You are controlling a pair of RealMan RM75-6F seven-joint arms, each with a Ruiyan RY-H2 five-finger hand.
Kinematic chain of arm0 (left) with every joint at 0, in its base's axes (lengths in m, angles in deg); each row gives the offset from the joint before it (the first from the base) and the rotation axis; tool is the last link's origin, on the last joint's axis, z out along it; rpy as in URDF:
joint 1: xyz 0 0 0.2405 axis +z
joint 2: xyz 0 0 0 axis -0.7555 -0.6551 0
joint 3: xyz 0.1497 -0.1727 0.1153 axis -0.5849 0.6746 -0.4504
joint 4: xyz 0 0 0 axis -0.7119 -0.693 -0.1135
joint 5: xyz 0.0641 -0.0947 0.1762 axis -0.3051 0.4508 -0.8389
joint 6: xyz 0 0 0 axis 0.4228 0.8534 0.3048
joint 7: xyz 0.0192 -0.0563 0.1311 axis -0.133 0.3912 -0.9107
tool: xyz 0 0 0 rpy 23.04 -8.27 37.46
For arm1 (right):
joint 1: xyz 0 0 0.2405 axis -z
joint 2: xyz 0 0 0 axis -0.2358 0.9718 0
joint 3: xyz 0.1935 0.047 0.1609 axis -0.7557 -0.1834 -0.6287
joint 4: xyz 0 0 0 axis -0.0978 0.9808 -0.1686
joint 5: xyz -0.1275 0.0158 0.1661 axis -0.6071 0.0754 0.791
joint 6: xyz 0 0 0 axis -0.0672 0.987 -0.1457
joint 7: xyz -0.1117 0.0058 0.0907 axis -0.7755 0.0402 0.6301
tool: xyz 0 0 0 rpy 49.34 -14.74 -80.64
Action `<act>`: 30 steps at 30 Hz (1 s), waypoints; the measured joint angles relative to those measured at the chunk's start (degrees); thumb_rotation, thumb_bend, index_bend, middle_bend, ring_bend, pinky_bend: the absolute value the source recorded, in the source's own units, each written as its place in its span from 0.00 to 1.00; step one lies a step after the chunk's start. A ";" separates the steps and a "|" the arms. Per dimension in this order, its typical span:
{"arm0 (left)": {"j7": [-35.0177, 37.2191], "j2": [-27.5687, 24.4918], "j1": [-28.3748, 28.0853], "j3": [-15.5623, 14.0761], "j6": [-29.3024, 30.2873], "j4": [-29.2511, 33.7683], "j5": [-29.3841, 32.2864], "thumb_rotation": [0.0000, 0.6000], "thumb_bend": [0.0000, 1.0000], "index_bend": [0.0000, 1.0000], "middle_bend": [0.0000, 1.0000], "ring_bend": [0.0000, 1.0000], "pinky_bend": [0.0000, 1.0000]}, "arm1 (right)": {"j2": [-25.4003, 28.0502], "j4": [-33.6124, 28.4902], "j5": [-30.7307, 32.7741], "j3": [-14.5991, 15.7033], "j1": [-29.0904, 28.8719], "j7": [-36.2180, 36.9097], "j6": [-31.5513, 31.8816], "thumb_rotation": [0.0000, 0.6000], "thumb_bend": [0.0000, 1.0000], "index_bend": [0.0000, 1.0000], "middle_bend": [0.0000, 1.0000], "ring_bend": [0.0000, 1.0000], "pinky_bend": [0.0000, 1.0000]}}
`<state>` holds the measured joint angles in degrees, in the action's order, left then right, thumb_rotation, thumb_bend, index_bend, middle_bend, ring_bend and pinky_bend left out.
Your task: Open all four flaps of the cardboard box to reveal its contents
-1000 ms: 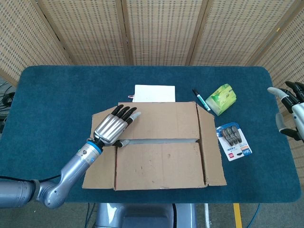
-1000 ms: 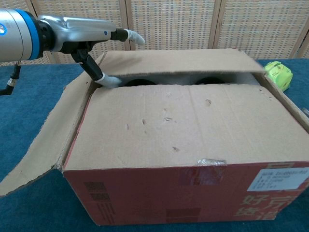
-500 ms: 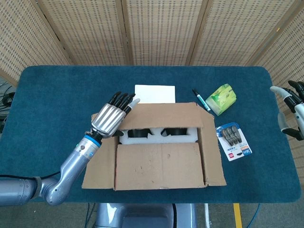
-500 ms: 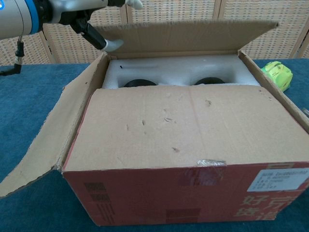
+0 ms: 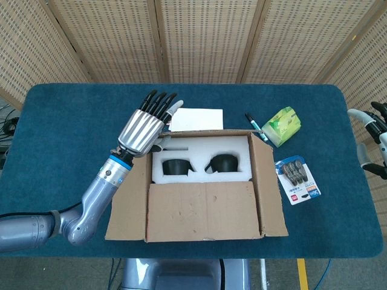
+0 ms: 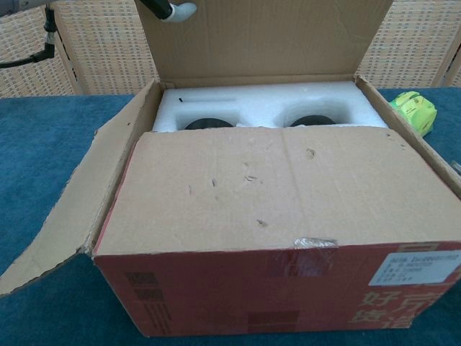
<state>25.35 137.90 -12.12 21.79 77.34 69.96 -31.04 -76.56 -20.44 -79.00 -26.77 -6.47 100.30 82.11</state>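
The cardboard box stands mid-table. Its far flap is upright. My left hand holds that flap's left end: the thumb lies on the inner face and the straight fingers on the outer side. The near flap lies flat over the front half. The left flap and right flap are folded outward. White foam with two black round items shows inside. My right hand hangs at the table's right edge, fingers apart, holding nothing.
Behind the box lies a white sheet. To its right are a marker, a green pack and a blister card. A wicker screen stands behind the blue table.
My left hand has swung the far flap from lying flat to upright, moving up and away from me. The foam and black items came into sight. The right hand has drifted slightly right.
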 measured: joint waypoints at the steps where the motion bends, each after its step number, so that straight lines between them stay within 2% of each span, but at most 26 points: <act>1: -0.36 0.31 -0.37 0.30 -0.14 -0.98 0.02 0.78 0.43 0.00 0.00 0.00 0.00 | 0.02 0.02 0.02 0.01 0.10 0.04 0.16 1.00 0.67 0.12 0.21 0.00 0.02; 13: -2.90 3.98 -4.07 2.40 -3.55 -11.86 1.87 0.78 0.41 0.00 0.00 0.00 0.00 | 0.53 0.20 0.25 0.14 0.73 0.50 0.63 1.00 0.67 0.12 0.21 0.00 0.02; 23: -3.21 7.07 -5.97 2.44 -7.65 -21.95 3.66 0.78 0.39 0.00 0.00 0.00 0.00 | 0.84 -0.26 0.43 0.09 0.81 0.16 0.57 1.00 0.67 0.12 0.21 0.00 0.02; 30: -4.11 8.77 -6.32 2.19 -9.70 -26.54 6.96 0.78 0.39 0.00 0.00 0.00 0.00 | 1.14 -0.67 0.43 0.19 1.15 -0.03 0.88 1.00 0.67 0.12 0.21 0.00 0.02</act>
<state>21.24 146.67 -18.44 23.97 67.63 43.43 -24.08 -75.42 -21.11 -78.57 -26.58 -5.32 100.27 82.99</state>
